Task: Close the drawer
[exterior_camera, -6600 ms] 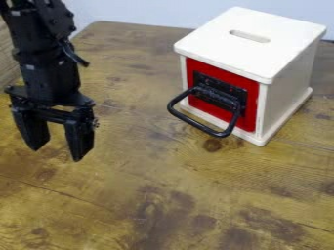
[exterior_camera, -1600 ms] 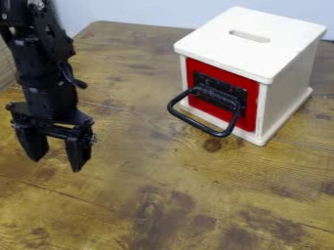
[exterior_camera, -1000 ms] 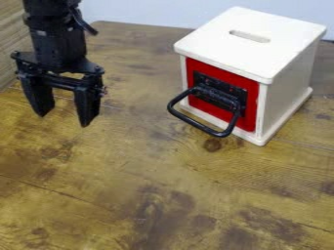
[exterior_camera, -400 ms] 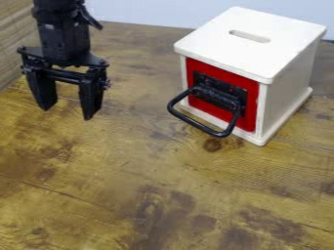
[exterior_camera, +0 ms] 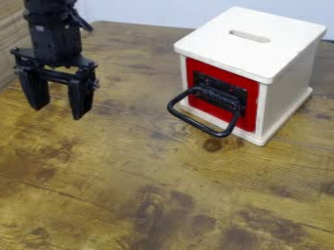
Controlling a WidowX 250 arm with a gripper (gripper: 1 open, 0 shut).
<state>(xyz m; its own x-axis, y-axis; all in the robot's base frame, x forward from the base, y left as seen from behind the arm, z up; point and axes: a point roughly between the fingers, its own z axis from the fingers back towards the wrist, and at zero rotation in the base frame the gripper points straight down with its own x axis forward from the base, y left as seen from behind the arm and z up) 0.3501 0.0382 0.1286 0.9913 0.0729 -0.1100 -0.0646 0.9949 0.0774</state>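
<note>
The drawer (exterior_camera: 217,94) has a red square front with a black inset and a big black loop handle (exterior_camera: 198,115) hanging forward and down. It sits in a cream-white wooden cube box (exterior_camera: 251,59) at the right back of the table. The front looks nearly flush with the box; I cannot tell how far out it stands. My black gripper (exterior_camera: 57,101) hangs open and empty over the table at the left, well apart from the handle, fingers pointing down.
The box's white top has a narrow slot (exterior_camera: 251,36). The wooden table (exterior_camera: 170,195) stretches wide in front. Its far edge runs behind the box, and a light wall lies beyond it.
The gripper rose and moved back toward the far left, then shifted slightly left in the last moment. It stays open. The drawer and box have not moved.
</note>
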